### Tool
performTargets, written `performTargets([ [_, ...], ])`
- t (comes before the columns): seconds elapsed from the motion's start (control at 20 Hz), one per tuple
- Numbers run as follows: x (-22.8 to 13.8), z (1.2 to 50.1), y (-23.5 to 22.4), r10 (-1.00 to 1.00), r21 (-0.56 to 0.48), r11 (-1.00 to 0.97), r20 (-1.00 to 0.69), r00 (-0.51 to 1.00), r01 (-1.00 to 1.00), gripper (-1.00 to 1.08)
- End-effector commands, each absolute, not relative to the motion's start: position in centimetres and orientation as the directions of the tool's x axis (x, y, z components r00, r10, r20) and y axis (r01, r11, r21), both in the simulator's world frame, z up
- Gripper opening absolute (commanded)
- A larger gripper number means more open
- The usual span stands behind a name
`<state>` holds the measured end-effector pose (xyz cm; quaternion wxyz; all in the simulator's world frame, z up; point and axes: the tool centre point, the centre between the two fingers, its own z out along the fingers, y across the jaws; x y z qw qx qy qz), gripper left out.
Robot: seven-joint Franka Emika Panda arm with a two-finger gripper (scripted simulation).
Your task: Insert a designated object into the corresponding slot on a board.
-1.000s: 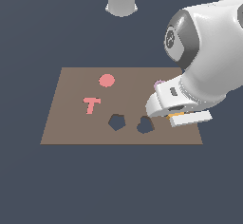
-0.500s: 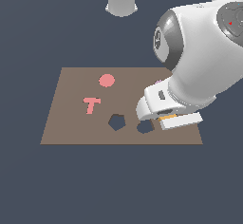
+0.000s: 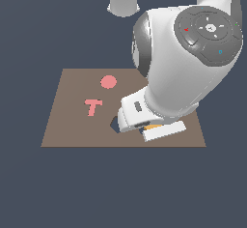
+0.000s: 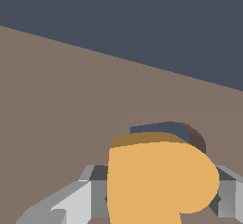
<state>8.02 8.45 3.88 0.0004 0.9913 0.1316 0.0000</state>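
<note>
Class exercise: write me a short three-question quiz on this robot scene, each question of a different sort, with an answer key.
1. True or false: the gripper holds the orange heart block.
2. Multiple choice: the pink T lies on A) the brown board B) the dark floor C) the arm.
3. Fill in: in the exterior view the red-pink disc lies farther from the camera than the pink ____.

Key: 1 true; 2 A; 3 T.
</note>
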Motion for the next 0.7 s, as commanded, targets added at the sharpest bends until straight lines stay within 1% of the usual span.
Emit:
performTargets([
  [0.0,8.41,3.99,7.69,0.273,0.000,-0.962,0.000,0.962,0.273,-1.00],
  [0.65,8.74,3.41,7.26,0.278,0.000,-0.961,-0.001,0.961,0.278,-1.00],
])
